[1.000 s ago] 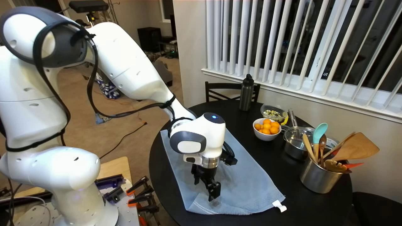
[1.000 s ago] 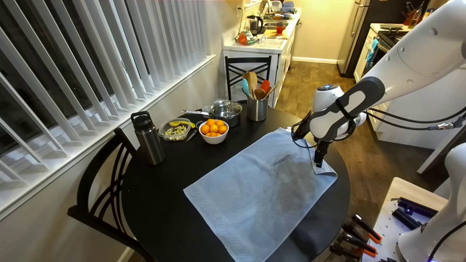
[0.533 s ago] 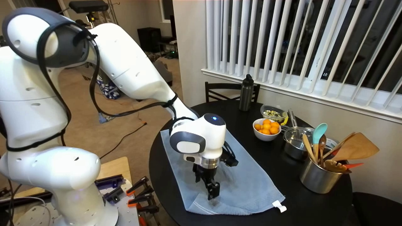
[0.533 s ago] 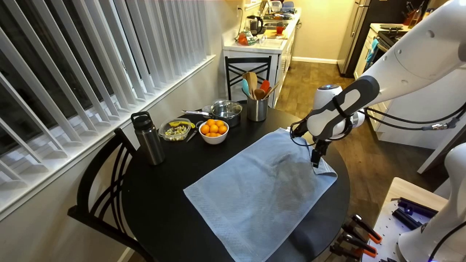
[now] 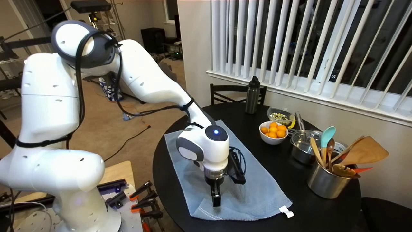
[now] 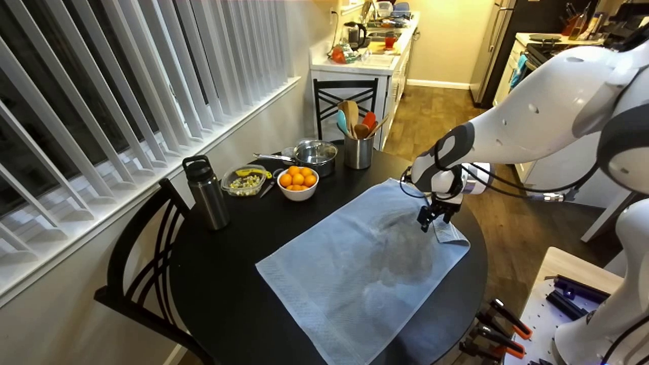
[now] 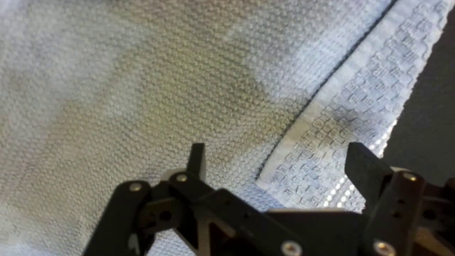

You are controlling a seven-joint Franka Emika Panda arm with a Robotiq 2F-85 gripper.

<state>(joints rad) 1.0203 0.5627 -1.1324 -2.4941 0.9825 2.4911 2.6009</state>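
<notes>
Blue towel [image 6: 355, 284] lies spread over the round black table [image 6: 220, 284]. Main field nearly flat; at the end bearing the white tag [image 5: 286, 211], the corner away from the tag is turned back in a folded flap [image 7: 320, 149]. Flap shows a waffle weave, a pale hem [image 7: 295, 137] and two rows of white dots [image 7: 333, 192].

Gripper [image 7: 277, 151] points down above that corner of the towel. Fingers [image 7: 196, 160] spread wide: in the wrist view one tip sits over the towel's main field, the other over the flap near its outer edge, hem running between. Tips low, but clear of the cloth, not touching it. Darker patch [image 6: 405, 248] on the towel beside the gripper in an exterior view; shadow or stain, unclear.

Off the towel's long edge on the tag side: white bowl [image 6: 299, 194] heaped with oranges [image 6: 298, 178]; farther out from the towel, steel pot [image 6: 327, 166] and clear container [image 6: 233, 172] with chopped greenish food [image 6: 245, 184]. Metal canister [image 6: 358, 153] of utensils [image 5: 367, 150] stands near the towel's tagged corner. Steel bottle [image 6: 209, 197] upright off the other end of that same edge, well apart from the towel.
</notes>
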